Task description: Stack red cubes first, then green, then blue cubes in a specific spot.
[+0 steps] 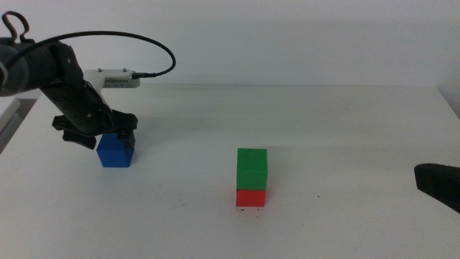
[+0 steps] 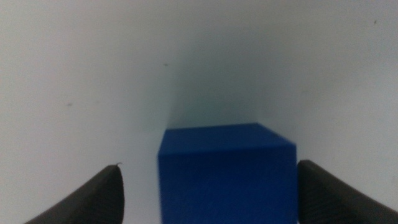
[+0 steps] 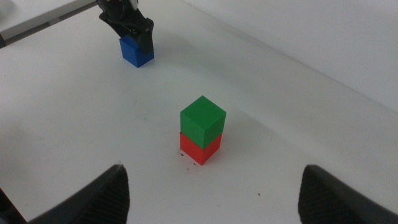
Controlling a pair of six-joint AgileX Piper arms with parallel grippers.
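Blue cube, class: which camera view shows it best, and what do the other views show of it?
The left wrist view: the blue cube fills the frame between the left gripper's open jaws. The middle view shows it small, at table left under that gripper. The right wrist view shows it distant, partly hidden behind the gripper.

It looked like a robotics lab bench: a bare white table under a plain pale wall, a cabled robot arm and coloured test cubes.
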